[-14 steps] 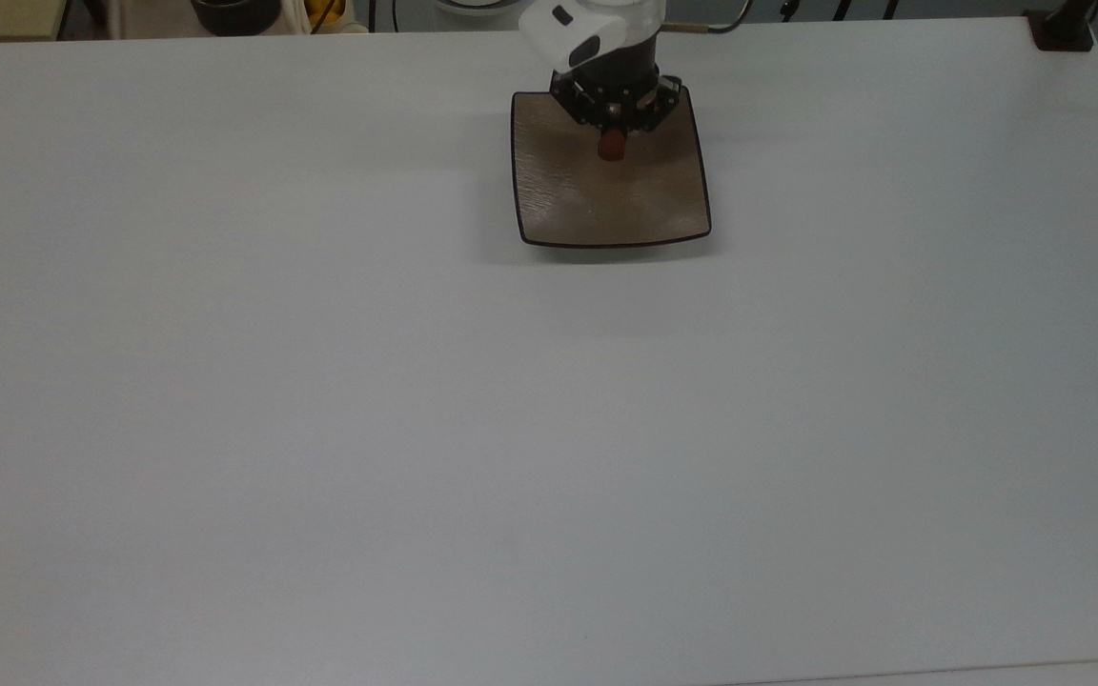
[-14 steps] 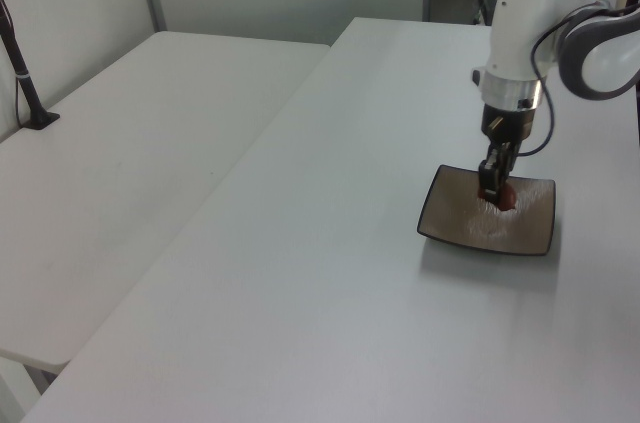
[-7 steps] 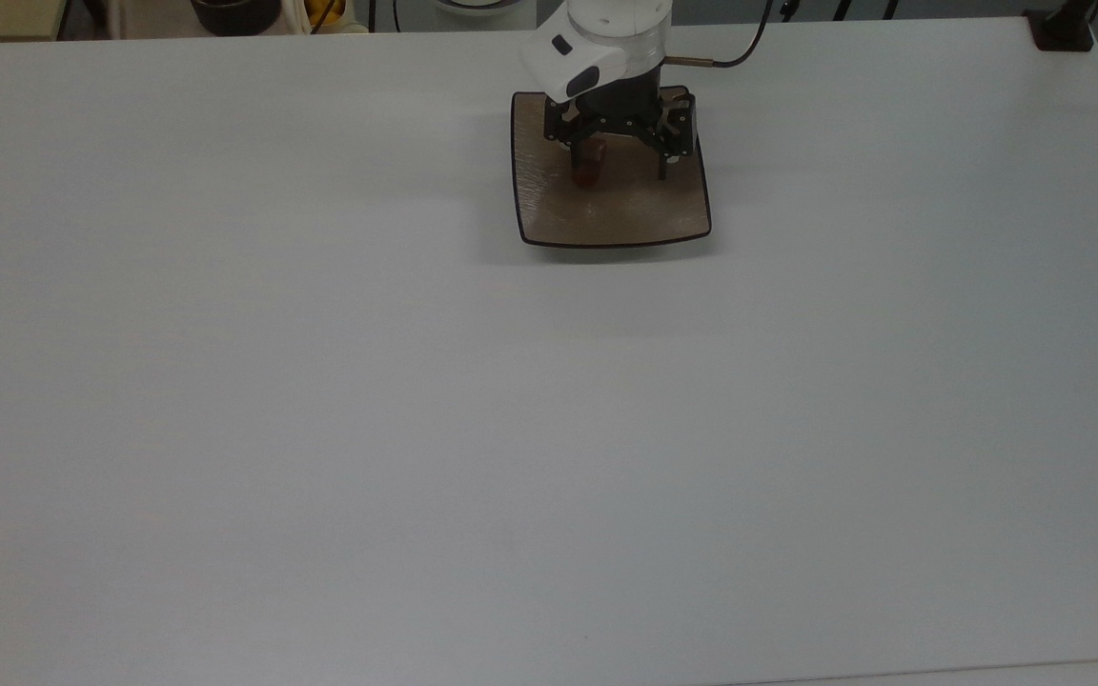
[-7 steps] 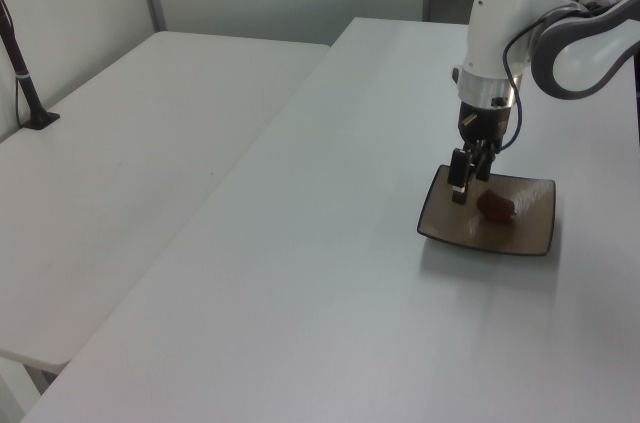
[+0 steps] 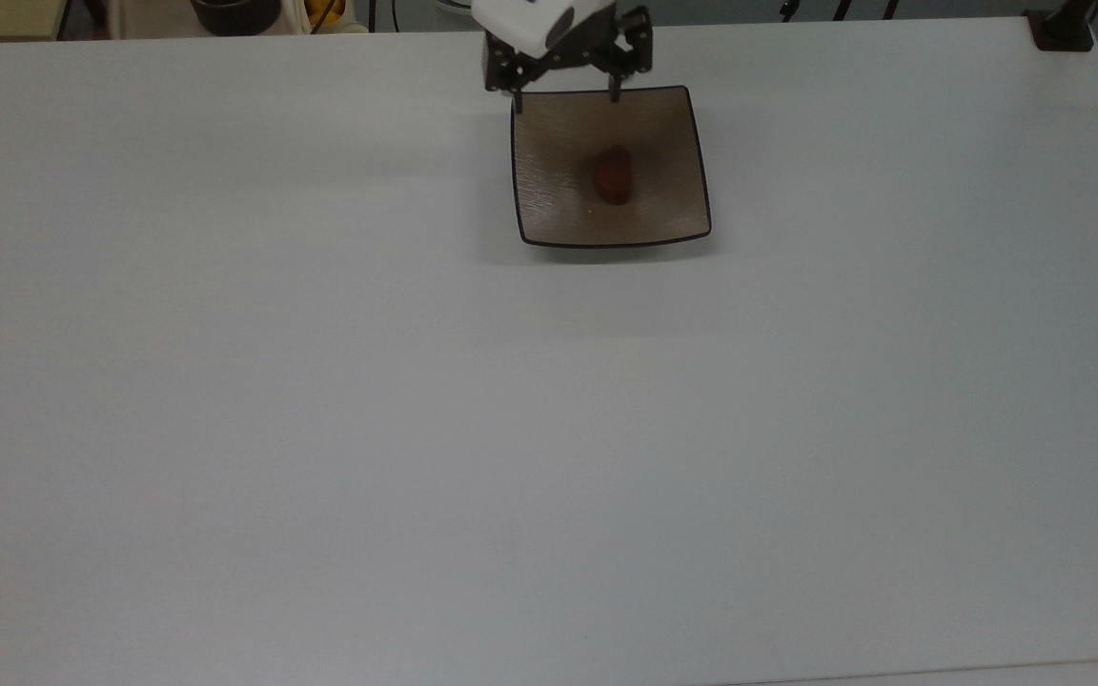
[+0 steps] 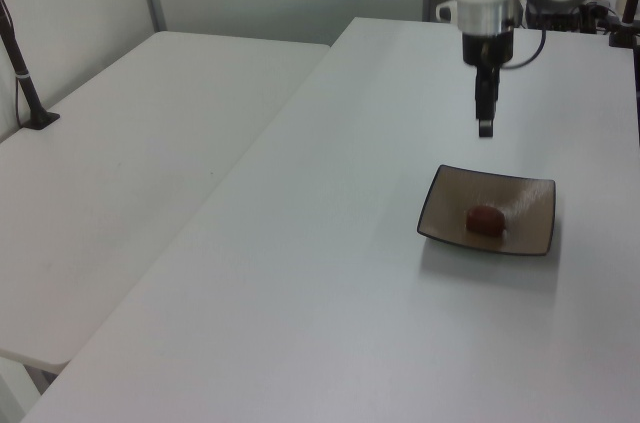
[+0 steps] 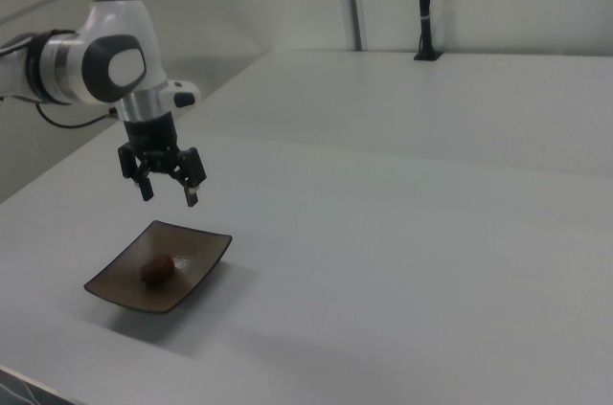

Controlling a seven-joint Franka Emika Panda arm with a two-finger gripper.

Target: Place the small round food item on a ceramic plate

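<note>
1. The small round food item (image 5: 613, 180) is my concern, but the white table (image 5: 320, 429) is the biggest thing here.
2. The ceramic plate (image 5: 549, 214) sits on the table near its far edge in the top view.
3. My gripper (image 7: 170, 193) hangs above the plate, fingers spread, holding nothing.
4. The small round food item lies near the plate's middle.

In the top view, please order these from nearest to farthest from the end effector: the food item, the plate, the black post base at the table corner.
End effector open, at the plate's far edge.
1. Ceramic plate, just below it.
2. Small round food item, at the plate's centre.
3. Black post base, top view's far right corner.
</note>
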